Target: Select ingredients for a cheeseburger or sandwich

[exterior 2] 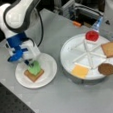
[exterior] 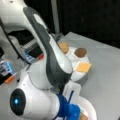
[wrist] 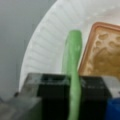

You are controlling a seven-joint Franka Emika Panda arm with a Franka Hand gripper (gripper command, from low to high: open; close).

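Note:
My gripper [exterior 2: 30, 64] is shut on the green disc [exterior 2: 35, 68], an ingredient it holds on edge just above a tan toast square [exterior 2: 34, 75] that lies on the white paper plate [exterior 2: 48, 65]. That toast square is all there is of the sandwich. From the wrist, the green disc [wrist: 72, 57] stands upright between the dark fingers [wrist: 52, 92], beside the toast [wrist: 105, 55] and over the plate [wrist: 42, 47]. In a front view the arm hides the fingers; only the plate's rim [exterior: 91, 107] and a toast corner [exterior: 83, 116] show.
A round white divided tray [exterior 2: 71, 49] at a front view's right holds a red disc [exterior 2: 92, 35], a toast square [exterior 2: 110, 49], a cheese square [exterior 2: 80, 71] and a brown patty [exterior 2: 106, 69]. Toast [exterior: 63, 46], patty [exterior: 80, 52] and cheese [exterior: 83, 67] show in both front views. Equipment stands behind.

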